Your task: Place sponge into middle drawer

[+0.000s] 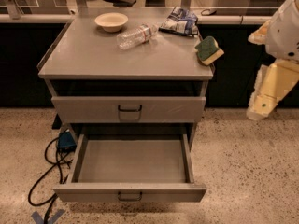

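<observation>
The sponge [209, 50], dark green over pale yellow foam, lies on the cabinet top [93, 55] at its right edge, partly over the corner. The middle drawer [133, 161] is pulled open below; its grey floor is bare and its slim front panel [129, 192] has a small dark handle. My arm, white and pale yellow, hangs at the right edge of the view. My gripper [259, 107] is at its lower end, to the right of the cabinet, above the sponge's level and apart from it. It holds nothing that I can see.
A cream bowl [111, 21], a clear plastic bottle [136, 35] lying on its side and a blue-and-white snack bag [180, 21] are on the cabinet top. The taller-fronted drawer [129, 109] above is shut. A black cable and blue plug [63, 143] lie on the floor at left.
</observation>
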`<state>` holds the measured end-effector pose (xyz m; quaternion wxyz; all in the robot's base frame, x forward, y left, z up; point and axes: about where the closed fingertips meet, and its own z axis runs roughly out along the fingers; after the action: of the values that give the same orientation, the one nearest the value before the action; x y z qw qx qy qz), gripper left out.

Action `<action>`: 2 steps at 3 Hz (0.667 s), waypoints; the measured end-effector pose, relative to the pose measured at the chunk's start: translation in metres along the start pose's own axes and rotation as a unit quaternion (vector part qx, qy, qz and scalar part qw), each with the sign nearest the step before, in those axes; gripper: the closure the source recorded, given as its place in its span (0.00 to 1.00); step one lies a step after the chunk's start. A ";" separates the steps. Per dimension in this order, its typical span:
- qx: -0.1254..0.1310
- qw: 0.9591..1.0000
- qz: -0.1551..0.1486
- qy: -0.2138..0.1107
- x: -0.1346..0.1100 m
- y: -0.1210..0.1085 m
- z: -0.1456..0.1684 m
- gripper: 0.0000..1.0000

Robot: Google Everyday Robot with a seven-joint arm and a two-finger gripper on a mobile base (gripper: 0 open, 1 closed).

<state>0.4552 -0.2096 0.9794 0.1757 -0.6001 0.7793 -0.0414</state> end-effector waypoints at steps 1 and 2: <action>0.009 1.000 0.009 -0.023 -0.025 -0.031 0.013 0.00; 0.029 0.997 0.051 -0.043 -0.042 -0.070 0.024 0.00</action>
<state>0.5366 -0.1855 0.9857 0.2279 -0.5556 0.7991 -0.0292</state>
